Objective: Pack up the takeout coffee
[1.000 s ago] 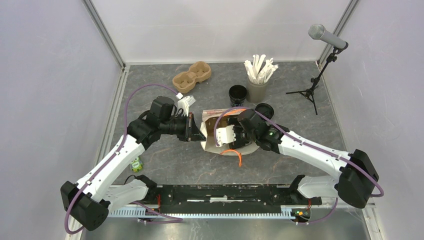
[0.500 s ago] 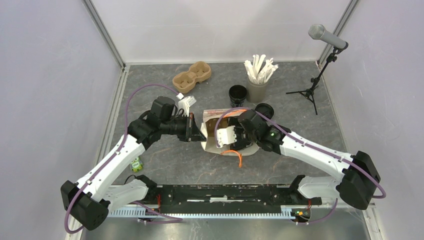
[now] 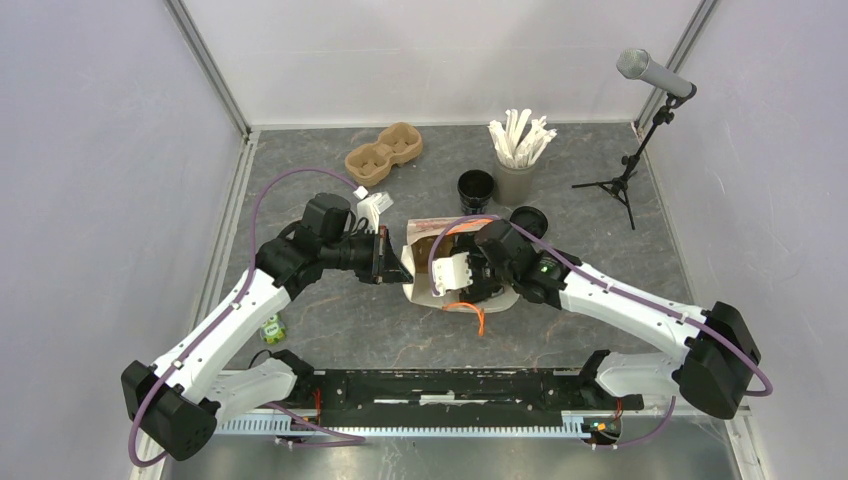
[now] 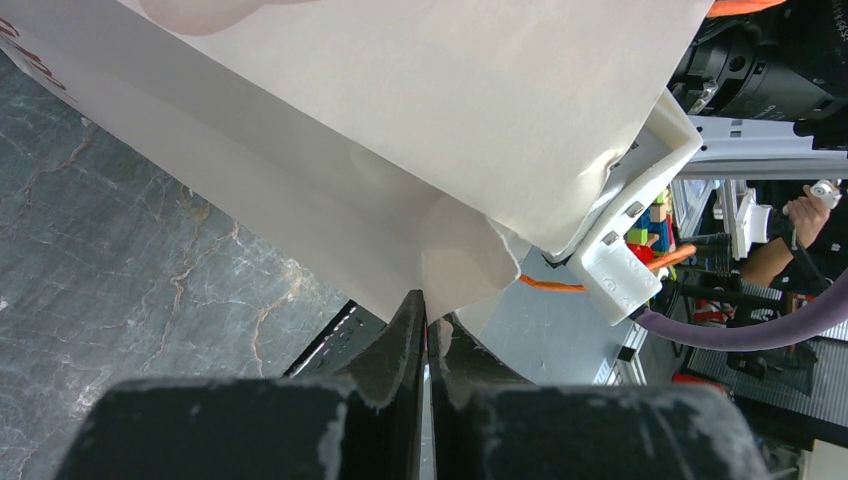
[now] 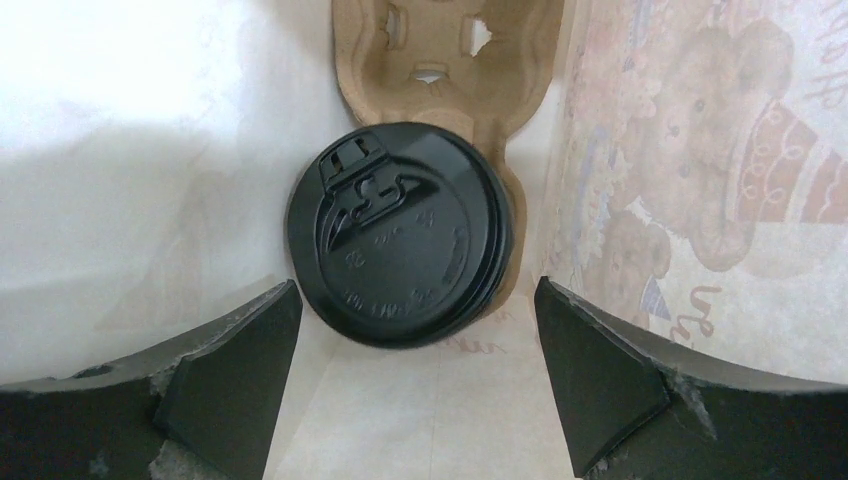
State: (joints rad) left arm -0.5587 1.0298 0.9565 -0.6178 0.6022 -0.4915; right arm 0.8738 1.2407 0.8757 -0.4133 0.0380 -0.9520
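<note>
In the right wrist view the takeout coffee [image 5: 400, 235], a black cup under a round black lid, sits in a brown pulp carrier [image 5: 440, 50] at the bottom of a white paper bag [image 5: 130, 180]. My right gripper [image 5: 415, 325] is inside the bag, open, with its fingers apart on either side of the lid and not touching it. From above, the bag [image 3: 418, 287] stands mid-table with my right wrist over its mouth. My left gripper [image 4: 426, 300] is shut on the bag's edge and holds it from the left [image 3: 392, 262].
A second pulp carrier [image 3: 383, 155] lies at the back left. A grey cup of white sticks [image 3: 517, 165] and two black cups [image 3: 476, 187] [image 3: 528, 220] stand behind the bag. A microphone stand [image 3: 628, 170] is at the back right, and a small green item [image 3: 272, 327] at the left.
My right wrist has shifted slightly at the bag's mouth. The left arm and the bag have stayed put.
</note>
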